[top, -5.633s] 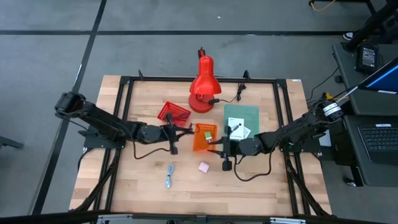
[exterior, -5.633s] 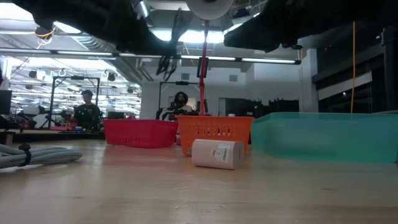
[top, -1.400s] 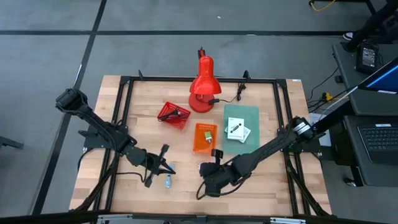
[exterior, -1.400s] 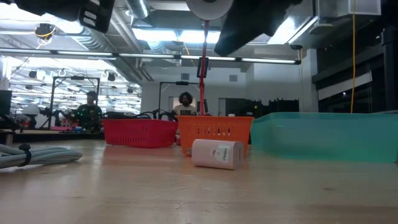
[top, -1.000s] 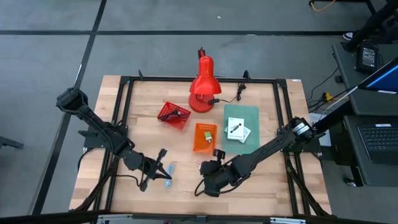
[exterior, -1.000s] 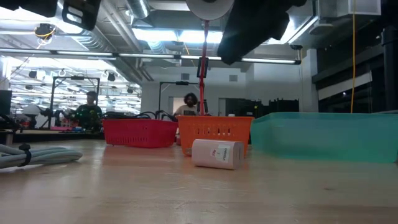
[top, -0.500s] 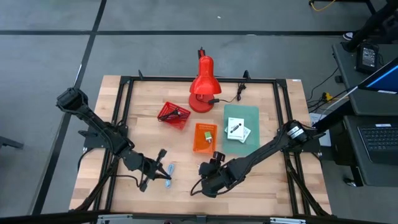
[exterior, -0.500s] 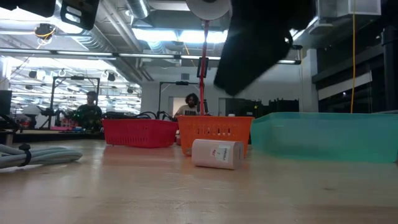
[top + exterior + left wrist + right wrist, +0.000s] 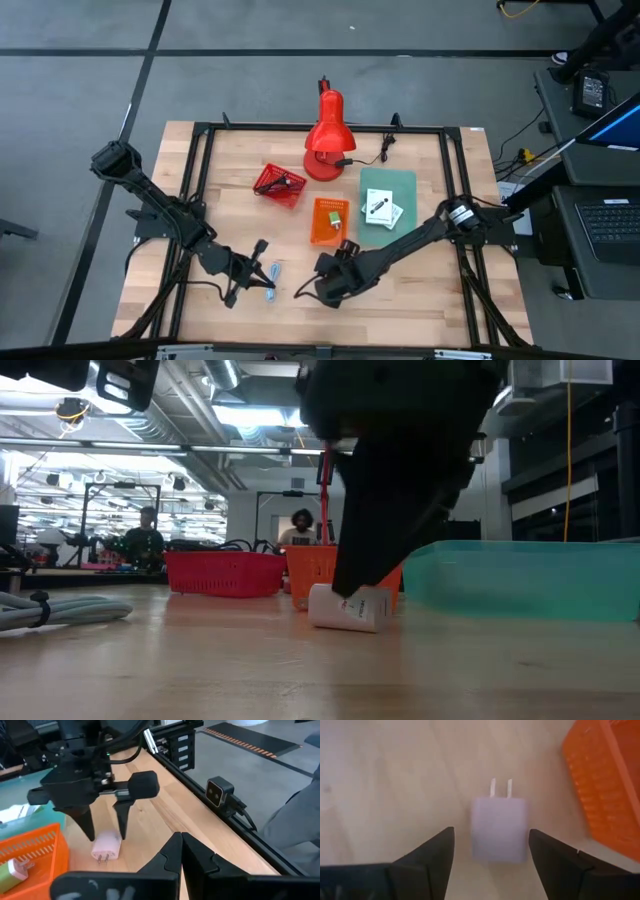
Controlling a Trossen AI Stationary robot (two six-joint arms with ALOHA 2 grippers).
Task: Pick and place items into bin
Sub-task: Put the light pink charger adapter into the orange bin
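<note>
The right gripper [image 9: 105, 832] has come lower and a little further toward the left arm than it was half a second ago, and its dark bulk now fills the middle of the low view where before it hung higher. Its fingers [image 9: 427, 857] stand wide apart, one either side of the pinkish-white plug adapter [image 9: 500, 827], holding nothing; from here I can't quite tell whether the tips touch the wood. The adapter lies flat on the wooden table [image 9: 420, 300], prongs pointing away from the wrist, just beside the orange basket [image 9: 327, 220].

The left gripper [image 9: 262, 283] sits raised near the table's front edge, its fingers closed to a sliver, right at a small blue-and-silver item [image 9: 273, 277]; it looks pinched, though the view is poor. Behind stand the red basket [image 9: 279, 184], the teal tray [image 9: 388, 190] with two white packets [image 9: 382, 210], and the red desk lamp [image 9: 326, 135].
</note>
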